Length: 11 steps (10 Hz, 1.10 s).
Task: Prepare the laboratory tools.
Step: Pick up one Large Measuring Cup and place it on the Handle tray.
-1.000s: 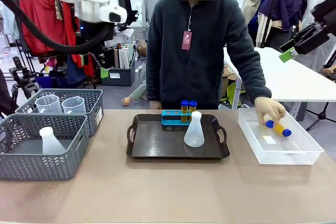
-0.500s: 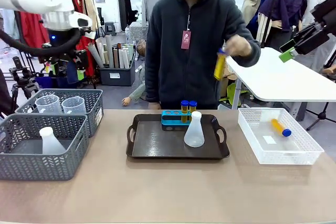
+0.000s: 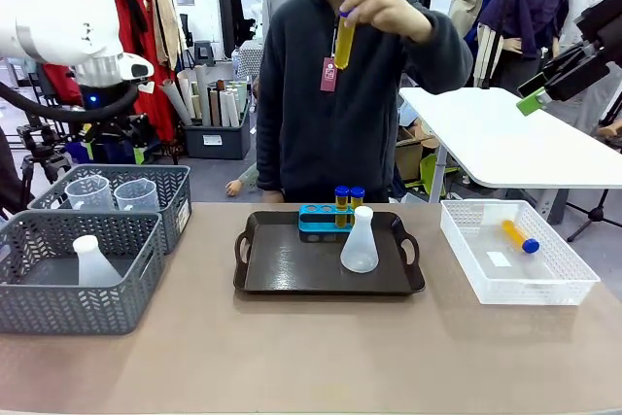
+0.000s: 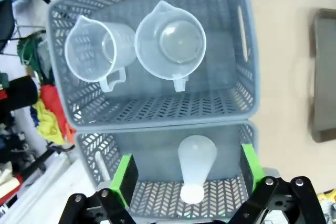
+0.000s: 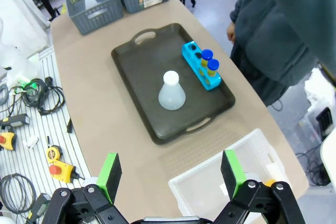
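Table (image 3: 292, 357), left end effector (image 4: 187, 174), right end effector (image 5: 170, 171), both spread wide, empty

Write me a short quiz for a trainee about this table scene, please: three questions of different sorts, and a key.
1. True or false: the blue rack on the dark tray holds four capped tubes.
2. What lies in the white bin? A) one amber tube with a blue cap B) a glass funnel C) a pipette
3. In the left wrist view, what lies below the open left gripper?

Key
1. False: two tubes stand in it.
2. A.
3. A translucent conical flask, standing in a grey basket.
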Tool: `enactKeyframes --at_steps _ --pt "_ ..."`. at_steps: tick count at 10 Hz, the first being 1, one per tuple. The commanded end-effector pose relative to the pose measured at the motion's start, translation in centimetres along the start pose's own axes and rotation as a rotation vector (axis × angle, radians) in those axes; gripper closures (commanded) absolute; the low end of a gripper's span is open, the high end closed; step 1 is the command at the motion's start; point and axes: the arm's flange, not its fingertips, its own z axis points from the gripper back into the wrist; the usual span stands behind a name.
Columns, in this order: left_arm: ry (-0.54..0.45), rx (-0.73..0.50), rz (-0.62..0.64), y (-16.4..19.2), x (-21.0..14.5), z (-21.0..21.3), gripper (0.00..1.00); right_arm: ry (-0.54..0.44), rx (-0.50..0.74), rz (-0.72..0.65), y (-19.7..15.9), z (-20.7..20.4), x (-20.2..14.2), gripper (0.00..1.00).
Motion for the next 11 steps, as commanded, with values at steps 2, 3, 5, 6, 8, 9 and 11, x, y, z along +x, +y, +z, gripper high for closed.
enactKeyframes --at_steps 2,3,5,6,8,9,11 --pt "0.065 -0.126 -0.071 -1.3 -0.3 1.1 0.0 -0.017 0.008 0.002 0.0 0.0 0.2 0.0" --pt "0.012 -0.014 0.008 0.0 0.2 -0.7 0.0 -0.017 0.008 0.002 0.0 0.0 0.2 0.0" --pt "0.033 -0.057 -0.019 -0.9 0.0 -0.4 0.0 -0.017 0.008 0.002 0.0 0.0 0.2 0.0" --pt "0.019 -0.007 0.01 -1.2 -0.2 -1.3 0.0 -0.017 0.008 0.002 0.0 0.0 0.2 0.0" --pt "0.041 -0.044 0.053 -0.1 0.2 -3.9 0.0 -0.017 0.008 0.002 0.0 0.0 0.2 0.0" --pt "0.012 -0.036 0.069 0.3 0.1 -5.0 0.0 -0.017 0.008 0.002 0.0 0.0 0.2 0.0" --pt "0.02 -0.046 0.074 1.4 0.4 -7.1 0.0 -0.017 0.008 0.002 0.0 0.0 0.2 0.0"
